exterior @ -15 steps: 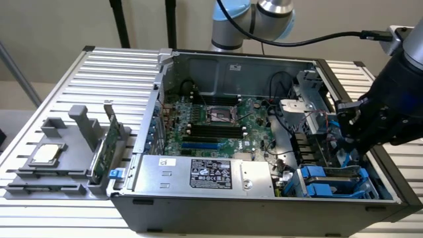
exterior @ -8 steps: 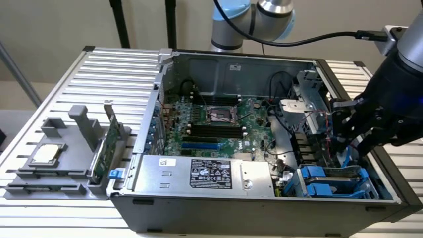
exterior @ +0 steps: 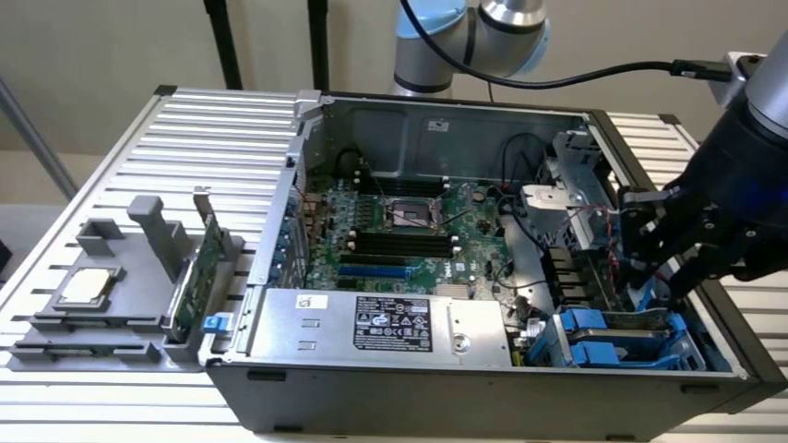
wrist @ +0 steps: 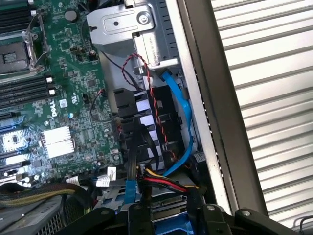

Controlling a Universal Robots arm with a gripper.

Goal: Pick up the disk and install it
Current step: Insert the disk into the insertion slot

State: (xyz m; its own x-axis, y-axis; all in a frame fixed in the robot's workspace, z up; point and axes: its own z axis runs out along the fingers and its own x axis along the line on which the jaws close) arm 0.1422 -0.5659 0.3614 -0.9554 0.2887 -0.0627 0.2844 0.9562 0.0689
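Note:
My gripper (exterior: 659, 281) reaches down into the open computer case (exterior: 283, 231) at the exterior view's right, over the drive bay (exterior: 615, 337) in the front corner. A strip of bright blue carrier frame, the disk's edge (exterior: 651, 297), shows just under the black fingers. In the wrist view that blue frame (wrist: 171, 228) sits between the two black fingers (wrist: 139, 218), which stand apart. The disk's metal face and label are hidden. The gripper (wrist: 171, 220) is open and empty above the bay and its blue rails.
A blue data cable (wrist: 183, 117) and red-black twisted wires (wrist: 156, 107) run close beside the bay. The motherboard (exterior: 407, 221) and power supply (exterior: 369, 323) take up the case. Outside, a grey fixture (exterior: 111, 305) holds a square chip (exterior: 89, 286) and a green card (exterior: 197, 277).

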